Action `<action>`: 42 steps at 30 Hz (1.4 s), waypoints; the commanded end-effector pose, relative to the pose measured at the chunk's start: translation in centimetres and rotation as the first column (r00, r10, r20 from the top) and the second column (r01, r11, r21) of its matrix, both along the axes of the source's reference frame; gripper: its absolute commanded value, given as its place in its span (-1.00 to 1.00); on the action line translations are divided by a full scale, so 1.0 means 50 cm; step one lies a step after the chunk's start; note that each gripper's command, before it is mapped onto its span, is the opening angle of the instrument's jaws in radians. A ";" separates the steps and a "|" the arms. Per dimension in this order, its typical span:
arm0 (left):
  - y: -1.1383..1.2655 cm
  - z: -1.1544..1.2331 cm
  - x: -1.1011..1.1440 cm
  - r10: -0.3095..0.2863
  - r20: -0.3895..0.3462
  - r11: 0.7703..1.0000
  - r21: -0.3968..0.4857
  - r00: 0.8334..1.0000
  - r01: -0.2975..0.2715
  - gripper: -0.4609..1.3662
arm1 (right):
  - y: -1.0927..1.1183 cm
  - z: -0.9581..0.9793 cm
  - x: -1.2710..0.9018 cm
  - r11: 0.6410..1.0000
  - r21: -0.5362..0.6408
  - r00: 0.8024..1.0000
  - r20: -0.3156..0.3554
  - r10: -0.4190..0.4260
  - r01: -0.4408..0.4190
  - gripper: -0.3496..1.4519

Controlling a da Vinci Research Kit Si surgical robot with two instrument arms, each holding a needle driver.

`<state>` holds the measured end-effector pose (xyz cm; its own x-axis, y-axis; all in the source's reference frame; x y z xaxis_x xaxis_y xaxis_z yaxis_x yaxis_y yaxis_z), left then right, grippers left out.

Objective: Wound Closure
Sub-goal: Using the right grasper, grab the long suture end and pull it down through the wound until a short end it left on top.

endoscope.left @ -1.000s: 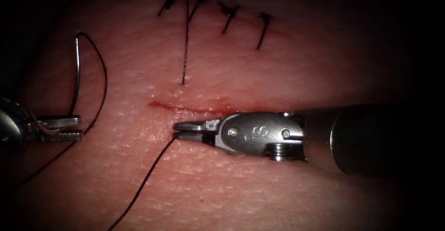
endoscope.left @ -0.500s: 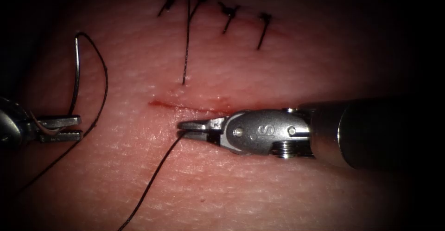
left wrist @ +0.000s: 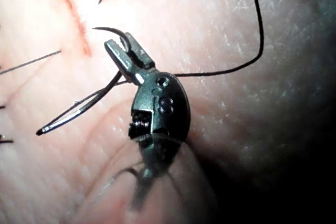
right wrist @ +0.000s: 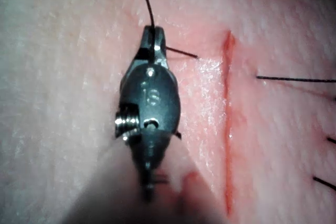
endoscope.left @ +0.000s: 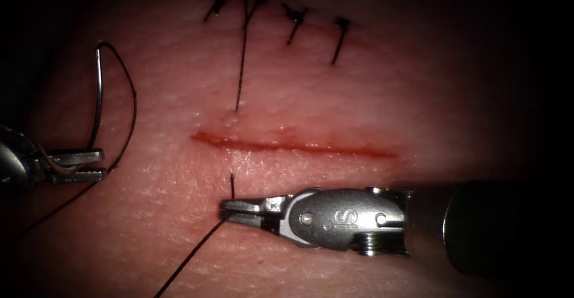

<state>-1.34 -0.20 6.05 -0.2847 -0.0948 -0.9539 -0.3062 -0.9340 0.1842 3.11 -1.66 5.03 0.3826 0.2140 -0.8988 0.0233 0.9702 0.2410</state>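
Far left of the cut, the left tool lies level, jaws pinching the curved needle near its pointed end, clear of the tissue. Just below the cut, the right tool reaches in level, jaws clamped on the thread.

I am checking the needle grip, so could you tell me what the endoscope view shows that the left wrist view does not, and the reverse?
Endoscope view: the right tool, jaws shut on the thread below the cut, and four tied stitches above it. Left wrist view: the short hooked end of the needle poking past the left tool. Both: the left tool shut on the needle near one end of its curve, with the needle out of the tissue.
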 end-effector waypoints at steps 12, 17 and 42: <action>-0.0001 0.0002 -0.0002 0.006 -0.002 1.000 0.002 1.000 -0.006 -0.88 | -0.0130 -0.0088 -0.0017 0.996 0.049 0.998 0.000 -0.069 0.068 -1.00; -0.0002 0.0002 -0.0002 0.006 -0.002 1.000 0.001 1.000 -0.006 -0.88 | -0.0192 -0.0111 -0.0024 0.993 0.083 0.997 -0.008 -0.080 0.081 -1.00; -0.0005 0.0006 -0.0005 0.006 -0.003 1.000 0.005 1.000 -0.006 -0.88 | -0.0285 -0.0195 0.0015 0.973 0.167 0.987 -0.067 -0.147 0.156 0.63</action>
<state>-1.36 -0.22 6.08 -0.2869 -0.0912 -0.9536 -0.3086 -0.9336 0.1822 3.17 -3.07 4.06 0.3760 0.3022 -0.8759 0.1752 0.9051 0.3875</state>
